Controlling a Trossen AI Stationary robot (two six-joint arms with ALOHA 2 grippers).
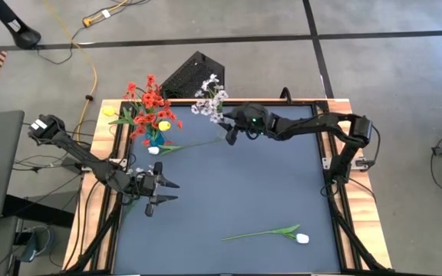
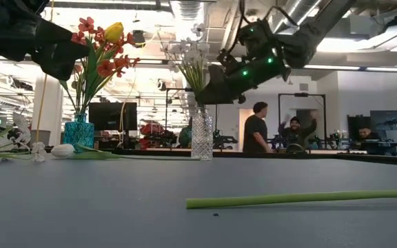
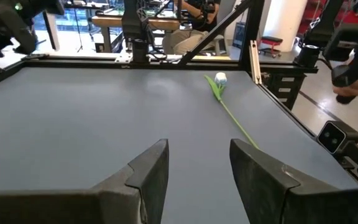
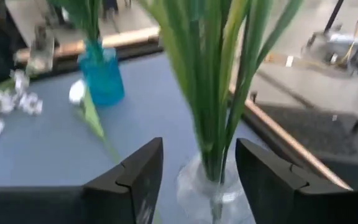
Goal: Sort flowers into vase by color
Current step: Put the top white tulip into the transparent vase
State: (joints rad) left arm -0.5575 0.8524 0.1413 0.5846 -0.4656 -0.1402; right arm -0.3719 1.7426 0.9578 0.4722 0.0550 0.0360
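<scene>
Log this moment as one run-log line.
right gripper: jaws open at clear vase | left gripper: open, idle | white tulip: on table

Two black jointed arms, cables along links. Right arm (image 1: 313, 126) wrist shows green LEDs. End effector fingers (image 3: 148, 177) dark, flat, wedge-shaped, matte.

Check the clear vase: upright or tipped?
Upright. The clear vase stands straight on the table, white flowers rising from it.

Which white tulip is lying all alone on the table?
The white tulip at the near edge, with its long green stem stretched out flat. The other white tulip lies right beside the blue vase holding red and yellow flowers.
</scene>
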